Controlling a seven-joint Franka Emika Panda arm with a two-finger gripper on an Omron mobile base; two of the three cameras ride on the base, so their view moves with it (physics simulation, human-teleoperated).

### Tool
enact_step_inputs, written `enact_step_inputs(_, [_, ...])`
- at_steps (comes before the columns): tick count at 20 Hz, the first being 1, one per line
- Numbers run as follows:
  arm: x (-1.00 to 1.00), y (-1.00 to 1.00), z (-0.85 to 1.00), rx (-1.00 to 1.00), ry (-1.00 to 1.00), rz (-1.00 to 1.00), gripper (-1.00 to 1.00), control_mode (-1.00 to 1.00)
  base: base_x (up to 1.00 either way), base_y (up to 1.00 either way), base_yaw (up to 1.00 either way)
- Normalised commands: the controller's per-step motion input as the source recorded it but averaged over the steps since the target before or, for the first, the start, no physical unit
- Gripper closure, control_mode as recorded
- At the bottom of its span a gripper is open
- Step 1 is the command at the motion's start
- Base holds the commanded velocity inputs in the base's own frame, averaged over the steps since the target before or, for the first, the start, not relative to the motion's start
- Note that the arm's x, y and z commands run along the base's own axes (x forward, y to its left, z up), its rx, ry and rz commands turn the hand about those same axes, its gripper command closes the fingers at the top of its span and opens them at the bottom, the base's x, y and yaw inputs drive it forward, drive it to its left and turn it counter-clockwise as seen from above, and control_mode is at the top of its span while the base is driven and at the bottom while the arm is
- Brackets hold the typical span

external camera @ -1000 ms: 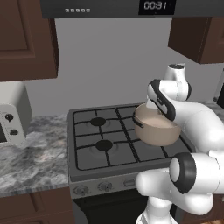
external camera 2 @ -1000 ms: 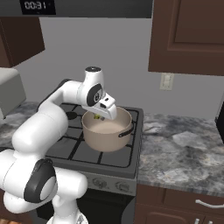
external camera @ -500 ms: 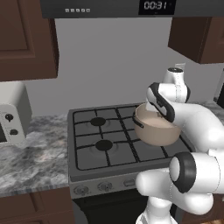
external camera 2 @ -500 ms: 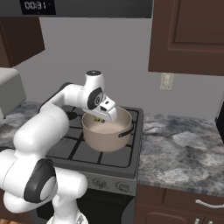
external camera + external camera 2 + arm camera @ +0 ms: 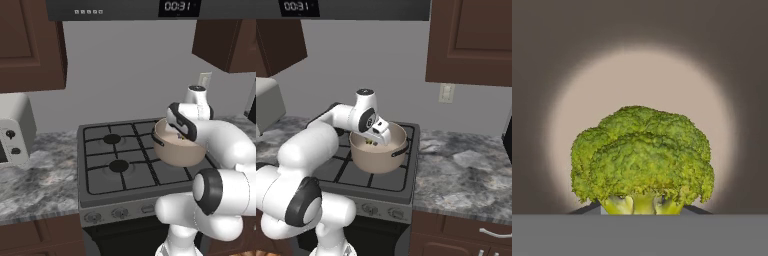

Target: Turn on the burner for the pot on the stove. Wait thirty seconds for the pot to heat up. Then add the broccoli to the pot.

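The beige pot (image 5: 181, 153) (image 5: 379, 155) stands on the right front burner of the grey stove (image 5: 114, 176) (image 5: 341, 171). My gripper (image 5: 373, 142) reaches down over the pot's rim and is shut on the broccoli (image 5: 370, 143). In the hand view the yellow-green broccoli (image 5: 643, 160) sits between my gripper (image 5: 642, 210) fingertips, its pale stalk at the bottom. Behind it lies the pot's pale round floor (image 5: 642, 85). In the left base view my white hand (image 5: 181, 123) hangs over the pot and hides the floret.
Front knobs (image 5: 120, 213) (image 5: 388, 212) line the stove's edge. A white boxy appliance (image 5: 11, 135) stands on the left counter. Grey granite counter (image 5: 466, 167) stretches to the right, dark cabinets (image 5: 471, 40) hang above, and a hood clock (image 5: 172, 7) glows overhead.
My hand has sunk lower toward the pot's inside, still holding the broccoli. The pot and stove have not moved.
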Motion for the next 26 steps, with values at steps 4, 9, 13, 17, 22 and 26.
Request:
enact_step_inputs(4, [0.16,-0.12,-0.19,0.00,0.00,0.00,1.00,-1.00,0.00,0.00,0.00])
enact_step_inputs(9, [0.06,-0.10,-0.22,0.00,0.00,0.00,1.00,-1.00,0.00,0.00,0.00])
enact_step_inputs(13, [0.10,-0.02,-0.25,0.00,0.00,0.00,1.00,-1.00,0.00,0.00,0.00])
enact_step_inputs(17, [0.01,0.00,-0.10,0.00,0.00,0.00,-1.00,-1.00,0.00,0.00,0.00])
enact_step_inputs(22, [0.00,-0.01,0.28,0.00,-0.10,0.00,-1.00,-1.00,0.00,0.00,0.00])
enact_step_inputs(26, [-0.02,-0.03,0.59,0.00,-0.12,0.00,-1.00,-1.00,0.00,0.00,0.00])
